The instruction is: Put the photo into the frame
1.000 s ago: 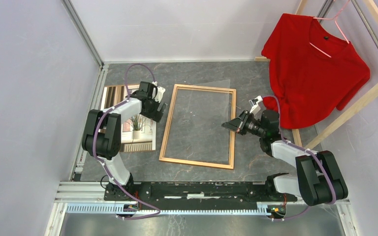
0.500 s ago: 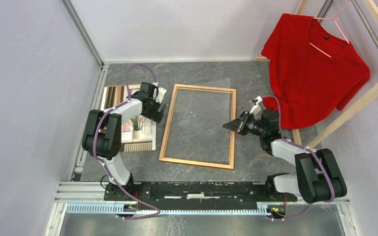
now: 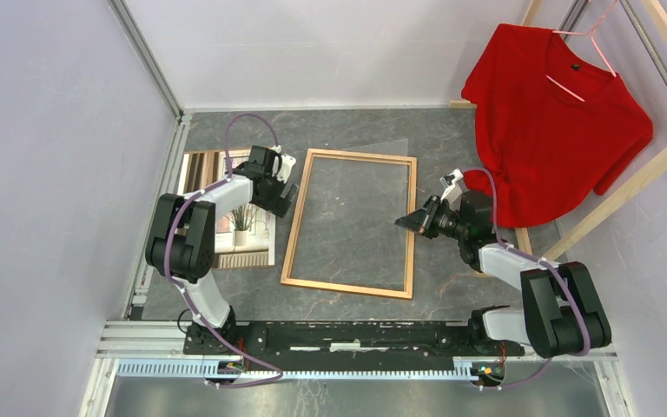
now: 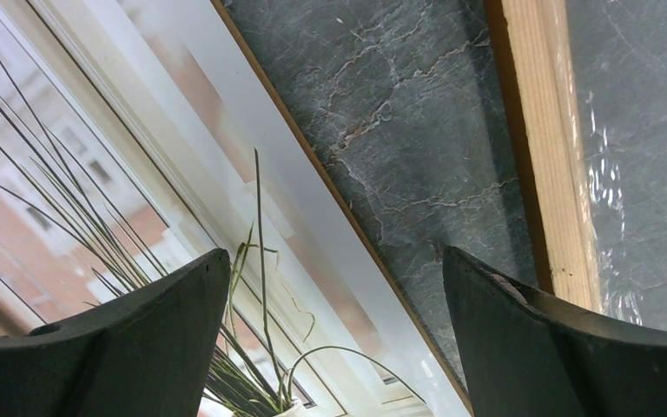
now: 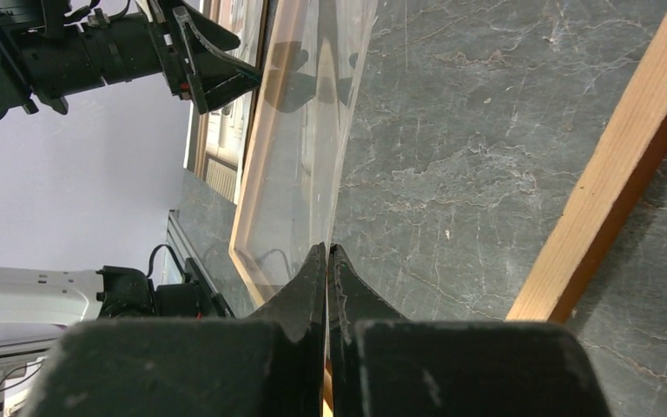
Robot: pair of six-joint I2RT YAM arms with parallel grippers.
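- Top external view, nearest first: the frame (image 3: pixel 348 287) lies flat on the dark marbled table (image 3: pixel 339 130), about midway between the two arms, long side running near to far.
- Left of it, just apart, the photo (image 3: pixel 252 239) lies picture side up, partly under the left arm.
- The left gripper (image 3: pixel 283 196) hangs over the strip between photo and frame. The right gripper (image 3: pixel 402 222) reaches in from the right, its tip just inside the frame's right rail.
- Left wrist view adds what the top cannot: the jaws stand wide with nothing between them. One finger is over the print's spiky plant, the other just beside the frame's left rail, and bare table shows in the gap. A thin brown edge runs along the photo's right side.
- Right wrist view shows a clear sheet (image 5: pixel 304 156), barely a faint corner from above. It spans the frame opening and mirrors the left gripper's dark shape. The right fingers are pressed together, and the sheet's right edge runs straight into the seam between their tips, pinched there.
- Far right, only the top view shows a red shirt (image 3: pixel 556 122) on a pink hanger (image 3: pixel 586 52), hung from a pale wooden rack (image 3: pixel 625 187).
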